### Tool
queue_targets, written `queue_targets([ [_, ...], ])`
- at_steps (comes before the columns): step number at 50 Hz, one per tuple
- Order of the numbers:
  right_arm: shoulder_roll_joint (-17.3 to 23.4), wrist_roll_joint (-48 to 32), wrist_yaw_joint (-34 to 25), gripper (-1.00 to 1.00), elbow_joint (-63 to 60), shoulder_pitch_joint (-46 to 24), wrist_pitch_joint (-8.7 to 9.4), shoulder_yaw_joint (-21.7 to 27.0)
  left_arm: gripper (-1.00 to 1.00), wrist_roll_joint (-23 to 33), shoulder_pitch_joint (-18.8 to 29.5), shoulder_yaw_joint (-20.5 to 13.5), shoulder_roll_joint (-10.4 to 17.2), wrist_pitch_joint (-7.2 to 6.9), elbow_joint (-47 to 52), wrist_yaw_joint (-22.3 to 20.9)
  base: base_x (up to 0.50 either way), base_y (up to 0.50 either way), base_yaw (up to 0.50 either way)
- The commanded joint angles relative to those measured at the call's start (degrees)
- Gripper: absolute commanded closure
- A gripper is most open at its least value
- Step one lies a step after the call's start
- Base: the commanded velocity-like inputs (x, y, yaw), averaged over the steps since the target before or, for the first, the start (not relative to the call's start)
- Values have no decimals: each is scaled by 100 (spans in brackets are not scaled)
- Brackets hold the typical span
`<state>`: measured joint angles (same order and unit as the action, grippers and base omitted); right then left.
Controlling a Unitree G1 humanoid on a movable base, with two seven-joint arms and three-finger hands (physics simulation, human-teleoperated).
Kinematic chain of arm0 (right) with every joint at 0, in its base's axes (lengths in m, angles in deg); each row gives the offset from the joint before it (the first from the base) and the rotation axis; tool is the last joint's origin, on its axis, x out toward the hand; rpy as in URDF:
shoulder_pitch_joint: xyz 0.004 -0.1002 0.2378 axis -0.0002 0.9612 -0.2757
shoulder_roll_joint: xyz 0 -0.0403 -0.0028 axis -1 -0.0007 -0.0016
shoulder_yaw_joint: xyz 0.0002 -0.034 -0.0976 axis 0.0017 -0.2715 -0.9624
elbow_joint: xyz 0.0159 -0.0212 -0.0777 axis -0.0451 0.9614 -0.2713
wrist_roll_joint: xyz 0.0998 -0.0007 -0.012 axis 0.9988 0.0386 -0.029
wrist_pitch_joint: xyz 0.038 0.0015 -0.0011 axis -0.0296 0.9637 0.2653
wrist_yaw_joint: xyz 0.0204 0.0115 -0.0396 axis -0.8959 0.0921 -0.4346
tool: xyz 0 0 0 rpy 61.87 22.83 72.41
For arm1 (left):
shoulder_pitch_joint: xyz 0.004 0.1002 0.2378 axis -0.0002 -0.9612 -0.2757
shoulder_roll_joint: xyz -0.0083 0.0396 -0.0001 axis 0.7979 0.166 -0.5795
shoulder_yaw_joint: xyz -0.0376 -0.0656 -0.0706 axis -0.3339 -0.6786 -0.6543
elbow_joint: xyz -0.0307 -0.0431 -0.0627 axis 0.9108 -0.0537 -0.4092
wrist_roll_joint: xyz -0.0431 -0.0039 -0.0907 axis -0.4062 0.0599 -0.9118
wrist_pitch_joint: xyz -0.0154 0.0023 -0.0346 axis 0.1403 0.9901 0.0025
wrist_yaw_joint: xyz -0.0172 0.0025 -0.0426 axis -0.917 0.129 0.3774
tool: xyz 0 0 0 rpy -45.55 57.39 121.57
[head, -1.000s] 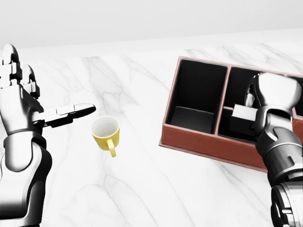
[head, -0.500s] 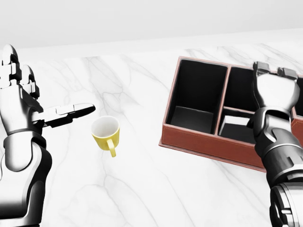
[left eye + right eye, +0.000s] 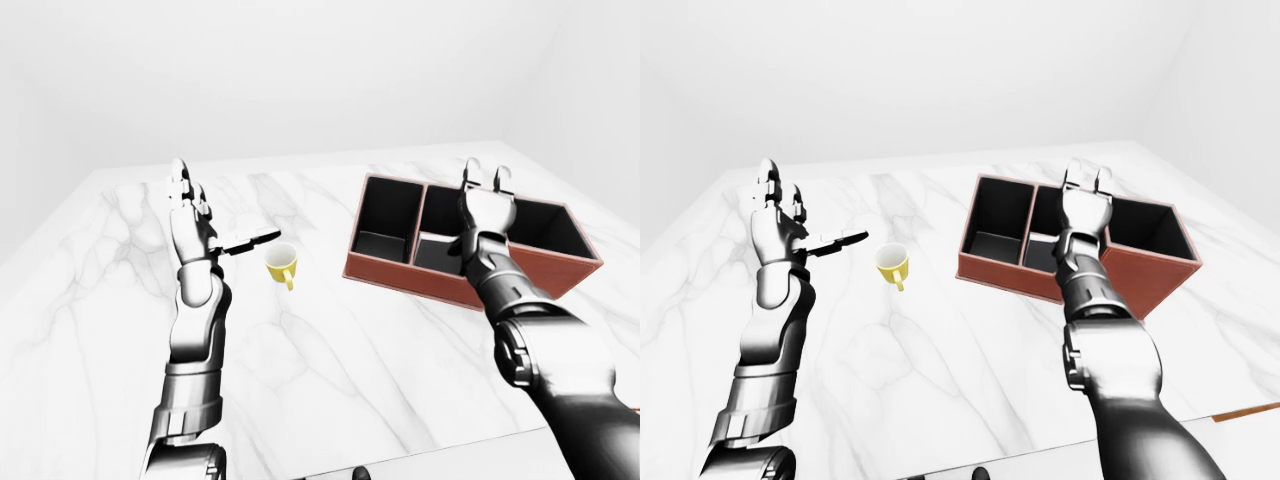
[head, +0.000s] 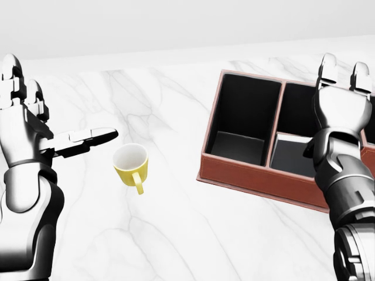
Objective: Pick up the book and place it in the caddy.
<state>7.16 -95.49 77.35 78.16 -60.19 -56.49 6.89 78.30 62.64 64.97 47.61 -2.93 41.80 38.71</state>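
The right hand point(image 4: 341, 96) is raised over the middle compartment of the red-brown caddy point(image 4: 234, 171), its fingers point(image 4: 327, 67) spread upward and holding nothing. Below it, the grey book point(image 4: 291, 155) stands leaning in that middle compartment, apart from the hand. The left hand point(image 4: 26, 126) is released too, held up at the head view's left with one finger pointing toward the yellow mug point(image 4: 132, 164), which stands on the white marble counter point(image 4: 176, 234) between that hand and the caddy.
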Motion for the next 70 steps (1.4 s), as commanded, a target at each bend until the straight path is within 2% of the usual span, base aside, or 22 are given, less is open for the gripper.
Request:
queue_targets([
  [1,-15,219,0,-100,-46,-112,0,-23,-100,-20,-25,9,-12,0,63,-41,0,0,0],
  [9,-62,643,0,-100,-209,-292,0,-107,-100,-26,-58,25,-22,0,135,-93,0,0,0],
  [15,-98,1287,0,-100,-980,-86,-798,-151,-100,-19,-127,57,-52,0,237,-180,0,0,0],
  [16,-123,1426,-51,-100,-1354,96,-851,-140,-100,-18,-149,70,-58,0,272,-206,0,0,0],
  [18,-171,1624,-310,-100,-2244,523,-879,-125,-100,-13,-172,75,-72,0,317,-231,0,0,0],
  [19,-239,1755,-610,-100,-3115,930,-729,-62,-100,-10,-186,81,-78,0,343,-245,0,0,0],
  [20,-374,1868,-1116,-100,-4694,1700,-419,28,-100,-6,-210,91,-89,0,381,-265,0,0,0],
  [21,-408,1849,-1221,-100,-4971,1825,-326,48,-100,-1,-212,88,-94,0,385,-270,0,0,0],
  [22,-547,1964,-1535,-100,-5934,2327,-170,131,-100,-15,-227,93,-102,0,420,-297,0,0,0],
  [25,-751,2079,-1886,-100,-7080,2943,-49,212,-100,-8,-250,98,-117,0,473,-325,0,0,0],
  [26,-891,2161,-2060,-100,-7910,3388,-3,257,-100,3,-267,110,-120,0,499,-351,0,0,0],
  [30,-1153,2375,-2334,-100,-8974,3995,0,309,-100,3,-291,114,-140,0,558,-401,0,0,0],
  [34,-1619,3079,-2658,-100,-10460,4965,0,333,-100,-15,-335,133,-160,0,719,-468,0,0,0],
  [39,-2056,3888,-2887,-100,-11872,6078,-198,285,-100,-83,-360,138,-184,0,876,-542,0,0,0],
  [42,-2279,4258,-2943,-100,-12634,6714,-405,273,-100,-119,-384,150,-194,0,989,-592,0,0,0],
  [43,-2358,4362,-2920,-100,-12849,6973,-590,267,-100,-144,-393,153,-200,0,1031,-615,0,0,0],
  [45,-2486,4571,-2926,-100,-13205,7340,-834,287,-100,-175,-414,160,-211,0,1126,-639,0,0,0],
  [47,-2583,4780,-2989,-100,-13480,7551,-892,362,-100,-204,-425,162,-219,0,1198,-652,0,0,0],
  [48,-2635,4872,-2980,-100,-13587,7663,-1000,458,-100,-234,-429,159,-225,0,1252,-655,0,0,0],
  [60,-3316,5830,-3210,-100,-13925,8605,-1000,998,-100,-415,-469,168,-246,0,1562,-742,0,0,0],
  [66,-3830,6336,-3552,-100,-13137,9320,-1000,1048,-100,-479,-435,150,-242,0,1710,-724,0,0,0],
  [70,-3930,6760,-3731,-100,-12970,9629,-1000,1096,-100,-519,-420,144,-220,0,1795,-714,0,0,0],
])
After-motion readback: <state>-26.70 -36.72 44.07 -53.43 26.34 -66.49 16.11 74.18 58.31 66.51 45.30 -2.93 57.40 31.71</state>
